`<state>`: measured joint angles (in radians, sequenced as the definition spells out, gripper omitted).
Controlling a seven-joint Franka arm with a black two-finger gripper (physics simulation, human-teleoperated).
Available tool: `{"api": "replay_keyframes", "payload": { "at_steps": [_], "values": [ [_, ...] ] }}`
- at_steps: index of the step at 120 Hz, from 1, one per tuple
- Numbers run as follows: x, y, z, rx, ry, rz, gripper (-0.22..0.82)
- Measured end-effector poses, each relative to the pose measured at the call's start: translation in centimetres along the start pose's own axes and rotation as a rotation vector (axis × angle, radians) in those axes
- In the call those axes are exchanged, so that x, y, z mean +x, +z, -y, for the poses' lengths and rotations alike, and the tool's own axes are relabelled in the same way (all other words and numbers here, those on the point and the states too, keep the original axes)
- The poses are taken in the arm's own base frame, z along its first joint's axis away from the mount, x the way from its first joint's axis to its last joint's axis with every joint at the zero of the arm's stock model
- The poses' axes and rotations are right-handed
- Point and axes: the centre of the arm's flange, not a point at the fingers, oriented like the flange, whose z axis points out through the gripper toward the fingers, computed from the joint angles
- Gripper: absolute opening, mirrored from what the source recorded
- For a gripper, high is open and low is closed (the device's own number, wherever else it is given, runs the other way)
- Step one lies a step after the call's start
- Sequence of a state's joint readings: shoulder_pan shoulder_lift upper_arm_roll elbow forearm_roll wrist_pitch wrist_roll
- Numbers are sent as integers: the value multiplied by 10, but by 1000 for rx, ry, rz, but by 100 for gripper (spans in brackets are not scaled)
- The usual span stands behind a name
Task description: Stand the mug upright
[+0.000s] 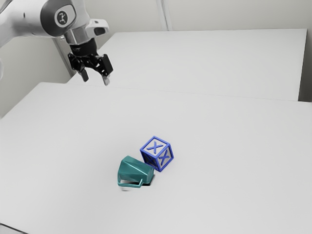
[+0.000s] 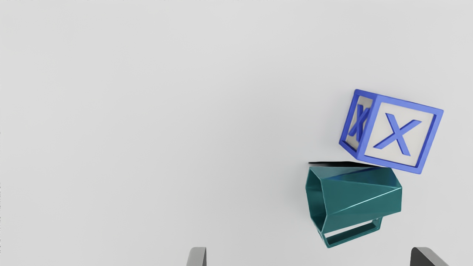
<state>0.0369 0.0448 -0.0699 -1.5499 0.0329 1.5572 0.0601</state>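
The gripper (image 1: 96,81) hangs high above the table in the exterior view, at the upper left, well away from the mug. A teal faceted mug (image 1: 134,169) lies on its side on the table, its handle toward the exterior view's bottom edge. In the wrist view the mug (image 2: 360,197) shows its open mouth and its handle, with the body lying beside a block. The gripper (image 2: 308,256) is open, its two fingertips wide apart with nothing held between them.
A blue-and-white block with X marks (image 1: 157,153) stands close against the mug's side, near its base; the same block (image 2: 399,133) is in the wrist view. The white table (image 1: 219,170) extends around both, with another white surface (image 1: 204,61) behind it.
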Motion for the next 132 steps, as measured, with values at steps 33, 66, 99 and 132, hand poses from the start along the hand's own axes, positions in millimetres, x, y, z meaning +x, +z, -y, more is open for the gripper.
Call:
{"api": "replay_keyframes", "payload": {
  "at_steps": [33,66,99,132],
  "values": [
    [0,-4,-1,1,-2,-31,60],
    [-18,39,-24,-115,15,67,60],
    [-32,124,-34,-373,17,183,60],
    [-44,180,12,-548,-22,157,60]
  ]
}}
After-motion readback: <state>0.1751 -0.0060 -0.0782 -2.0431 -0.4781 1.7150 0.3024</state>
